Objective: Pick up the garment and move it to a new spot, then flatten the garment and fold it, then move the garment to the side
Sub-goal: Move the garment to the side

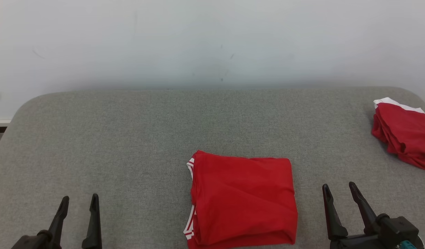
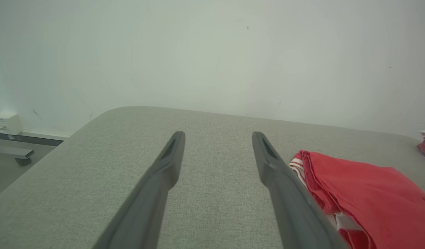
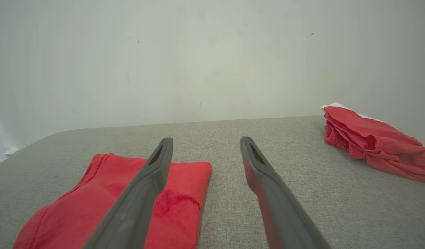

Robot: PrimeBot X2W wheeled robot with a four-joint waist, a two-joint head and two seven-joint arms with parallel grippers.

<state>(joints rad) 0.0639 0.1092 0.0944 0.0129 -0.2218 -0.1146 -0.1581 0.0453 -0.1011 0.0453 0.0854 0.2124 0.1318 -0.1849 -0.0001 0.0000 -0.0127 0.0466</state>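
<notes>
A red garment with white trim lies folded into a neat rectangle at the front middle of the grey table. It also appears as the red garment at the right of the left wrist view and the red garment at the lower left of the right wrist view. My left gripper is open at the lower left, well apart from the cloth. To the garment's right my right gripper is open and holds nothing. In the wrist views the left gripper and right gripper hover over bare fabric.
A second red garment with a white edge lies bunched at the table's far right edge, also seen as a red pile. A pale wall rises behind the table. A white box sits by the floor at left.
</notes>
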